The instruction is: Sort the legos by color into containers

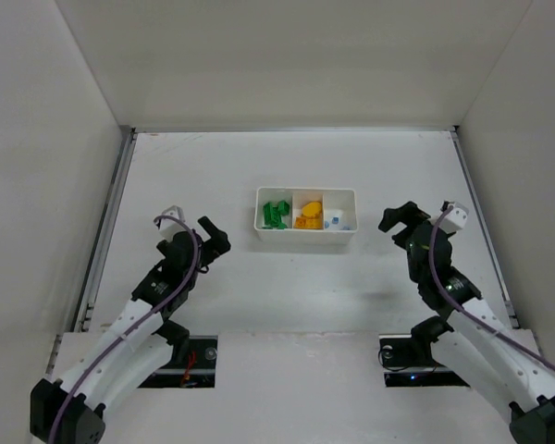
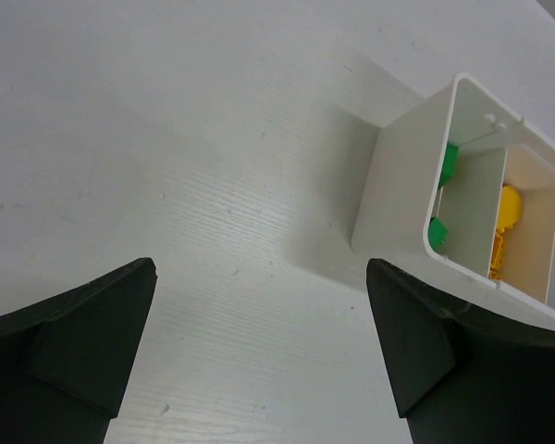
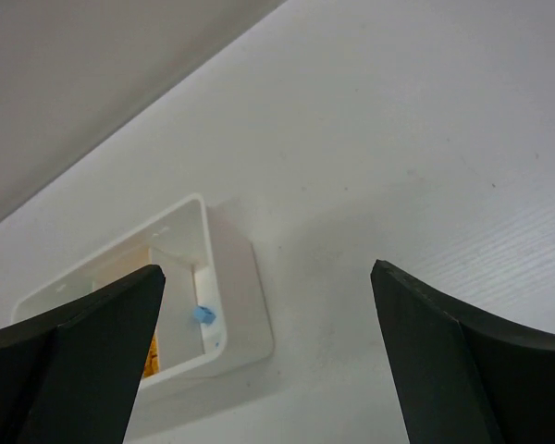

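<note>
The white three-compartment tray [image 1: 305, 238] sits mid-table. Green legos [image 1: 277, 215] fill its left compartment, yellow-orange legos [image 1: 307, 217] the middle one, and small light blue legos [image 1: 337, 220] the right one. My left gripper [image 1: 213, 237] hovers left of the tray, open and holding nothing. In the left wrist view the open left gripper [image 2: 261, 268] frames bare table, with the tray [image 2: 398, 176], green legos [image 2: 439, 233] and a yellow lego [image 2: 509, 208] to its right. My right gripper [image 1: 400, 220] stands open to the right of the tray. The right wrist view shows that gripper [image 3: 268, 268], the tray [image 3: 245, 277] and a blue lego [image 3: 203, 315].
White walls close off the table at the back and on both sides. Metal rails [image 1: 111, 217] run along the left and right table edges. The arm bases [image 1: 190, 356] sit at the near edge.
</note>
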